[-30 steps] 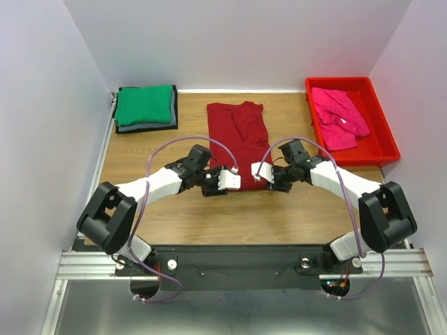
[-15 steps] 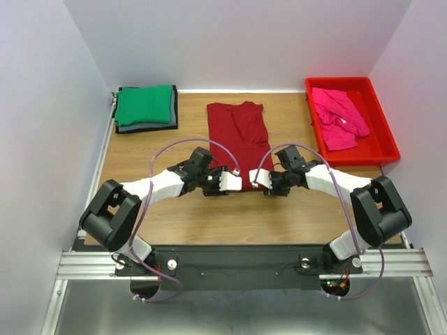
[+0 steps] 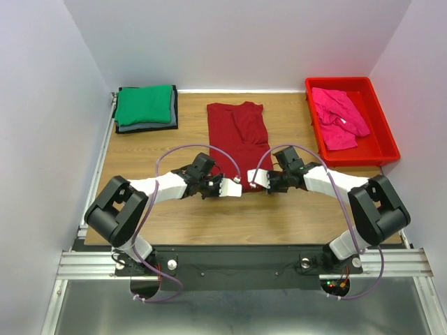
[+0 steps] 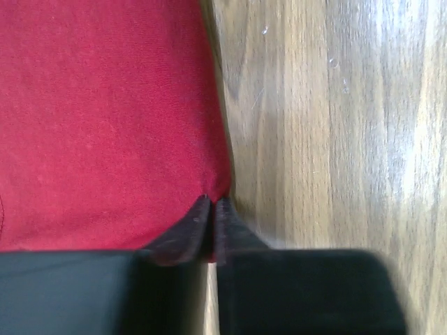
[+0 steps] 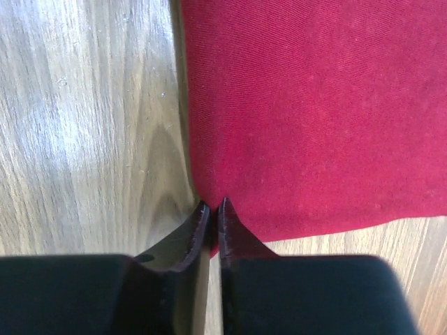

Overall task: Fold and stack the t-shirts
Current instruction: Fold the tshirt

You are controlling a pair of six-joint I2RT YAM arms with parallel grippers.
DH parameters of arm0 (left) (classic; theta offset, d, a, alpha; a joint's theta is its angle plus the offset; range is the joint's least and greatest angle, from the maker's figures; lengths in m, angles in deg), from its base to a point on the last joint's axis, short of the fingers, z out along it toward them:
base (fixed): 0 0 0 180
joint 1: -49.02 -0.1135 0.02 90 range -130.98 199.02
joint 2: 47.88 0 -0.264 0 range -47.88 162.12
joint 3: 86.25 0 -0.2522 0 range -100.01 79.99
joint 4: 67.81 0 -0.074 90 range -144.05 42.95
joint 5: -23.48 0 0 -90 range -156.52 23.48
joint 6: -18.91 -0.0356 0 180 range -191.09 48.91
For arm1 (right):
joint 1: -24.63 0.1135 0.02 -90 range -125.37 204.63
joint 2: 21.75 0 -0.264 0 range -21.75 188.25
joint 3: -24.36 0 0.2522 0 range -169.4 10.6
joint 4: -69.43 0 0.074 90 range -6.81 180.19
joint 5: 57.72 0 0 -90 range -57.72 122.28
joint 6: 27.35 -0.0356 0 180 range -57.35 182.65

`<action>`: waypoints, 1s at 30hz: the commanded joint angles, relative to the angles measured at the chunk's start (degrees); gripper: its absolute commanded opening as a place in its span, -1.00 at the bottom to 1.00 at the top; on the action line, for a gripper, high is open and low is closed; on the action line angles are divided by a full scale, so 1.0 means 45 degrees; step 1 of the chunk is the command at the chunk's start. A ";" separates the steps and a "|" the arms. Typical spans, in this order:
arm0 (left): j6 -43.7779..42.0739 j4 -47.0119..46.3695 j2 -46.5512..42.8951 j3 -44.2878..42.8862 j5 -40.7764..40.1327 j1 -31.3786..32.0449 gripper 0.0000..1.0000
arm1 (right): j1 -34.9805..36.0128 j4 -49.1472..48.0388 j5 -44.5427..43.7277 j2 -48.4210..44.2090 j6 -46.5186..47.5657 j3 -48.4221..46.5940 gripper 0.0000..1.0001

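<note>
Left gripper (image 4: 211, 204) and right gripper (image 5: 213, 207) each pinch a near corner of the maroon tee (image 3: 237, 136). It lies flat at mid-table (image 3: 279, 216) as a long strip, hem towards the arms. The tray (image 3: 387, 150), far right, holds the crumpled pink tee (image 3: 339, 118). Far left, the green tee (image 3: 144, 105) sits folded on the grey tee (image 3: 143, 127). Step judged: the cross fold. Next move calls for lifting both corners level and carrying the hem towards the collar.
</note>
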 commanded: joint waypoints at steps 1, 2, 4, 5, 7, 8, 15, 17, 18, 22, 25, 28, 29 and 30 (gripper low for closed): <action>-0.0121 0.1002 -0.0437 -0.0136 0.0206 0.0076 -0.93 | 0.0153 -0.0047 -0.0436 -0.0420 -0.0419 0.0252 -0.89; -0.0102 0.1313 -0.0845 -0.0194 0.0304 0.0077 -1.00 | 0.0211 0.0206 -0.0378 -0.0615 -0.0458 0.0156 -0.96; -0.0024 0.1665 -0.1373 -0.0291 0.0480 0.0115 -1.00 | 0.0289 0.0948 -0.0300 -0.1180 -0.0770 0.0058 -0.99; 0.0035 0.2073 -0.1493 -0.0350 0.0538 0.0116 -1.00 | 0.0405 0.1163 -0.0242 -0.1396 -0.0868 -0.0001 -0.99; 0.0113 0.2447 -0.1669 -0.0564 0.0617 0.0135 -1.00 | 0.0523 0.1689 -0.0241 -0.1709 -0.1102 -0.0001 -0.99; 0.0152 0.2622 -0.1805 -0.0604 0.0636 0.0155 -1.00 | 0.0621 0.1867 -0.0241 -0.2000 -0.1180 -0.0021 -0.99; 0.0367 0.4319 -0.3482 -0.1013 0.1046 0.0602 -1.00 | 0.0816 0.4831 0.0207 -0.3035 -0.2018 -0.1482 -0.99; 0.0348 0.4829 -0.3991 -0.0995 0.1105 0.1147 -1.00 | 0.1069 0.5382 0.0383 -0.3505 -0.2215 -0.1641 -0.99; 0.0329 0.5199 -0.4284 -0.0898 0.1105 0.1363 -1.00 | 0.1225 0.5539 0.0384 -0.3759 -0.2332 -0.1623 -0.99; 0.0835 0.5690 -0.5749 -0.0488 0.1086 0.2788 -1.00 | 0.1851 0.6824 0.0481 -0.5282 -0.2938 -0.1583 -0.99; 0.1752 0.5886 -0.6803 -0.0370 0.1144 0.3764 -1.00 | 0.2378 0.7996 0.0774 -0.6314 -0.3444 -0.1759 -0.99; 0.2183 0.6314 -0.7273 -0.0467 0.1805 0.3807 -1.00 | 0.2788 0.9031 0.1144 -0.7118 -0.3661 -0.2012 -0.99; 0.2106 0.6528 -0.7333 -0.0506 0.2040 0.3788 -1.00 | 0.2847 0.9211 0.1184 -0.7353 -0.3720 -0.2071 -0.99; 0.1932 0.7091 -0.7372 -0.0603 0.2275 0.3768 -1.00 | 0.2925 0.9406 0.1320 -0.7684 -0.3798 -0.2246 -0.99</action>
